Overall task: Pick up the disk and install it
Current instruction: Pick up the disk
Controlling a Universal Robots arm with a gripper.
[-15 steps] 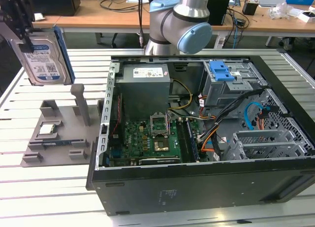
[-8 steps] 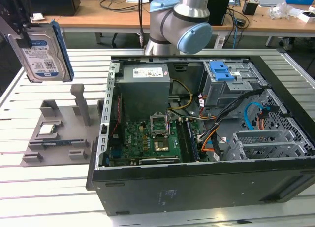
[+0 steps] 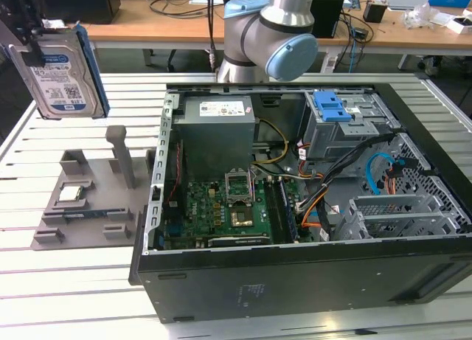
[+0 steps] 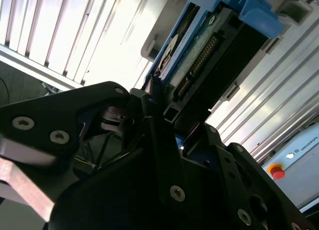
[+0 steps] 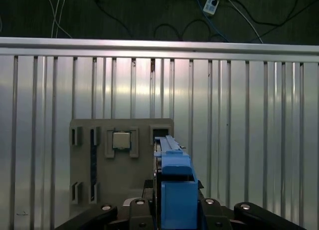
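Observation:
The disk [image 3: 65,73], a silver hard drive with a white-and-blue label and a blue carrier frame, hangs upright in the air at the exterior view's far left, above the grey fixture [image 3: 88,207]. My gripper [image 3: 32,48] is shut on its edge. In the second wrist view the black fingers [image 4: 149,108] clamp the disk [image 4: 199,55], whose connector side shows. The first wrist view looks along the disk [image 5: 173,175] edge-on, with the gripper [image 5: 174,212] beneath it. The grey drive bay with a blue top [image 3: 333,108] sits in the open computer case [image 3: 295,288], well to the exterior view's right.
The grey fixture [image 5: 94,175] lies on the slatted metal table [image 3: 74,281] and holds a small square silver chip [image 3: 71,193], [image 5: 121,140]. The robot's base [image 3: 258,30] stands behind the case. Cables and a motherboard [image 3: 221,207] lie inside the case.

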